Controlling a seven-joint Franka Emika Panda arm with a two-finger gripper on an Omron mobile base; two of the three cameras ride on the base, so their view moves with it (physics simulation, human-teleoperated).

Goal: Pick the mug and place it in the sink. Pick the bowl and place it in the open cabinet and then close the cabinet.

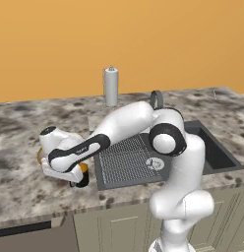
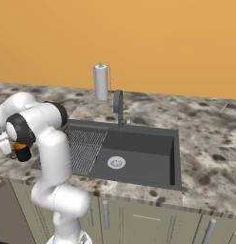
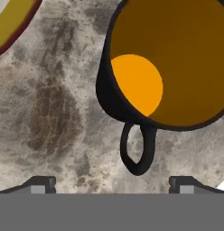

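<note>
The mug (image 3: 163, 67) stands on the speckled stone counter (image 1: 25, 182), left of the sink (image 2: 139, 152) and near the front edge. The pincer (image 3: 112, 182) hangs just above the mug with its two dark tips spread wide, and it holds nothing. In the hand view the mug's loop handle (image 3: 137, 151) points toward the gap between the tips, and there is bare counter all around the handle. That view also shows the mug's round rim, its smooth black outside and its orange bottom. A curved bit of the bowl (image 3: 12, 25), with its dark rim, peeks in at the top left corner, apart from the mug. In the left base view the bent white arm (image 1: 124, 125) covers most of the mug, so just a bit of black and orange shows under the hand. The right base view shows most clearly the whole dark grey sink, its ribbed drainboard (image 2: 84, 145) on the left, the round silver drain (image 2: 116, 162) and the dark bent tap (image 2: 118, 107) at the far edge. A tall roll of paper towels (image 2: 101, 82) stands farther back. The sink is a box shape with straight walls and lots of open room inside.
</note>
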